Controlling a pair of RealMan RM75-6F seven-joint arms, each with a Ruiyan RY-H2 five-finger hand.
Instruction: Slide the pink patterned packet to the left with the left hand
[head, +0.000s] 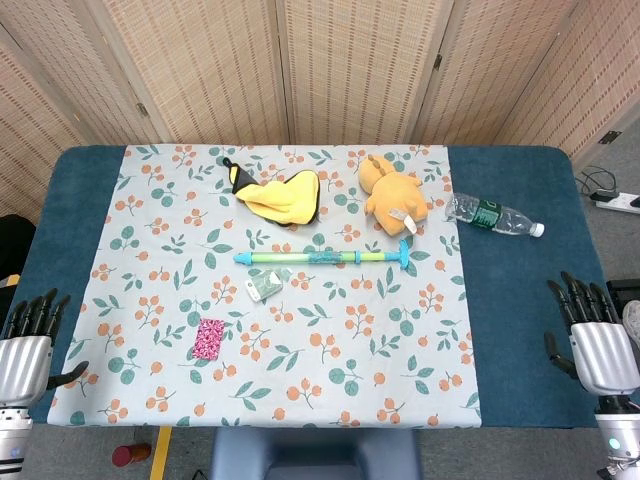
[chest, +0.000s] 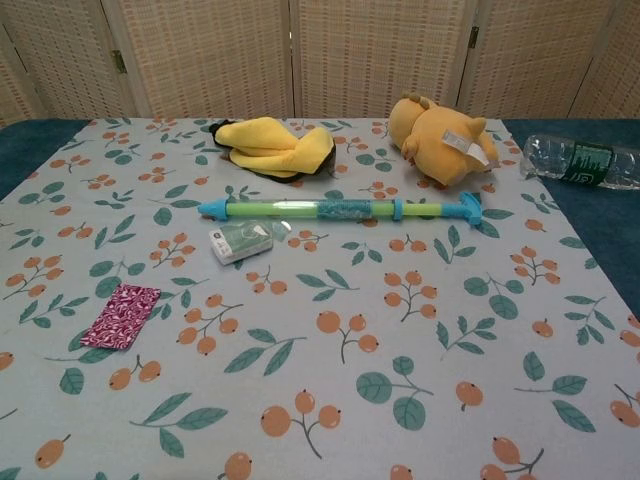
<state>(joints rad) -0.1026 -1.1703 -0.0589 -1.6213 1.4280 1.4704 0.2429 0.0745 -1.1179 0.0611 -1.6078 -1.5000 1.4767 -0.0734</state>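
Pink patterned packet (head: 208, 339) lies flat on floral cloth (head: 330, 390); left hand (head: 28, 350) and right hand (head: 595, 335) empty, fingers apart.

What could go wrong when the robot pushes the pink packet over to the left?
1. The pink packet lies flat and thin, so the left robot hand might slip over it instead of pushing it.
2. Pressing down could drag and wrinkle the flowery tablecloth.
3. Reaching too far might bump the small white-and-green packet nearby.
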